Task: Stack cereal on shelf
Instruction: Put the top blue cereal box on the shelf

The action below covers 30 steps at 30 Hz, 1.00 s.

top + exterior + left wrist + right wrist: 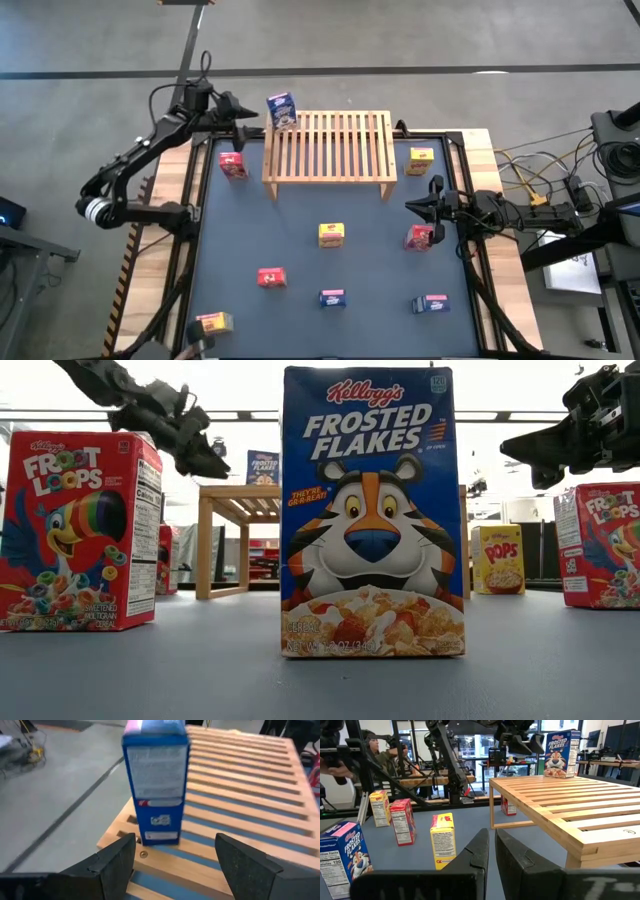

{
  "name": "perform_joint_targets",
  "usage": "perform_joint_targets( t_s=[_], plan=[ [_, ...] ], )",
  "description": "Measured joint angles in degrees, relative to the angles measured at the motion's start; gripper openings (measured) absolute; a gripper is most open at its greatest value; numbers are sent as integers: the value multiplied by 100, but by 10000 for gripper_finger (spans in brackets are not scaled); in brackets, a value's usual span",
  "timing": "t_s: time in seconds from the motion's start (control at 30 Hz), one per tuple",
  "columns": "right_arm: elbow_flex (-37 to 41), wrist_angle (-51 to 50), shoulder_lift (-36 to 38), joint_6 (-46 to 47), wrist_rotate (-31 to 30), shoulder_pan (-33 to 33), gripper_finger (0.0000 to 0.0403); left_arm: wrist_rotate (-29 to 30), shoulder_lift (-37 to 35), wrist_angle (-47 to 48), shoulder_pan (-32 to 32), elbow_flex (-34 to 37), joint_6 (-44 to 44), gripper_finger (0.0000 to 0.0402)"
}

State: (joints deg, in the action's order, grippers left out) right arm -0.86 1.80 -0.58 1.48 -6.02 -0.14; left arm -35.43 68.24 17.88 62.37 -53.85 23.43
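Observation:
A blue cereal box (156, 785) stands upright on its bottom end on the slats at the far left corner of the wooden shelf (330, 150). My left gripper (175, 845) hovers open just to the left of that corner (248, 122), its fingers apart on either side of the box's line and short of it, touching nothing. My right gripper (491, 837) is shut on nothing and waits level at the table's right side (420, 207), near a red box (420, 237).
On the blue table top stand more cereal boxes: red (233, 165) left of the shelf, yellow (421, 158) right of it, yellow (332, 235) in the middle, red (271, 277), blue (332, 298), blue (431, 303) and yellow (213, 323) near the front.

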Motion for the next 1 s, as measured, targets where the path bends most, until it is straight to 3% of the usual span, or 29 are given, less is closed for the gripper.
perform_joint_targets(
  t_s=[0.27, 0.37, 0.57, 1.0],
  plan=[
    [0, 0, 0, 0, 0, 2, 22, -505, -267, 19, -102, 183, -247, 257],
    [0, -1, 0, 0, 0, 1, 22, -429, -126, -29, -225, 242, -260, 257],
    [0, 0, 0, 0, 0, 2, 22, 292, 248, -425, -271, 278, -292, 257],
    [0, 0, 0, 0, 0, 2, 22, 27, 1145, -1686, -302, 278, -773, 257]
  ],
)
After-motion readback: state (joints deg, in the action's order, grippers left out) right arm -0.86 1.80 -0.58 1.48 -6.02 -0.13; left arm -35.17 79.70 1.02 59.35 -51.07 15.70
